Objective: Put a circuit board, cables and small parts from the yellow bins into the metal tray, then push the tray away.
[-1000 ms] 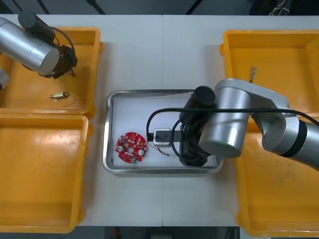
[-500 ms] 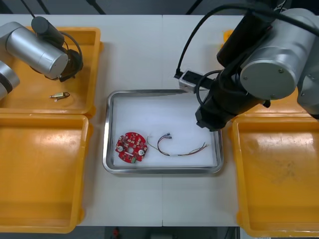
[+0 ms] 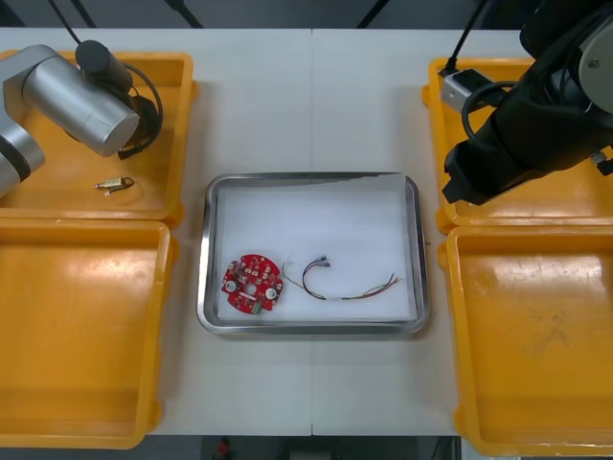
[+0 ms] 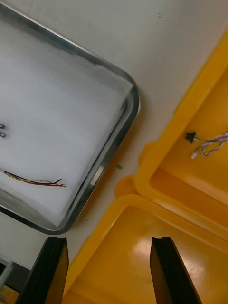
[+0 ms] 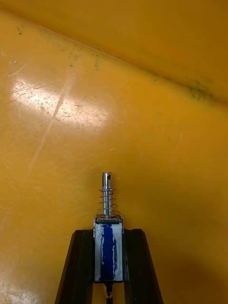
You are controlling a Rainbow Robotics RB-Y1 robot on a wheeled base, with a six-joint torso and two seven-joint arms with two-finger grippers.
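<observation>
**A:** Tray first. Where is it, and what's in it?
**B:** The metal tray (image 3: 205, 259) is in the middle of the desk (image 3: 287, 96), white inside. The circuit board (image 3: 253, 284), round and red, lies in its near-left part. A thin red and yellow cable (image 3: 350, 287) lies just right of the board, not touching it.

**A:** Left pincer?
**B:** The left pincer (image 5: 108, 233) is over the far-left bin (image 3: 48, 187), clamped on a small metal part (image 5: 108, 194). The blue body sits between the fingers, and the spring and pin stick out past the tips. Can't tell if it touches the bin floor.

**A:** Anything else in that bin?
**B:** A second small metal part (image 3: 114, 183) lies on the floor, on the near side of the pincer.

**A:** Right pincer?
**B:** The right pincer (image 4: 109, 247) has its fingers spread wide with nothing between them. It's just right of the tray's right rim, above where the two right bins meet, with the fingers over the near-right bin (image 3: 536, 345).

**A:** And the far-right bin (image 3: 536, 105)?
**B:** It holds a pale twisted cable (image 4: 209, 142) with a black end.
</observation>
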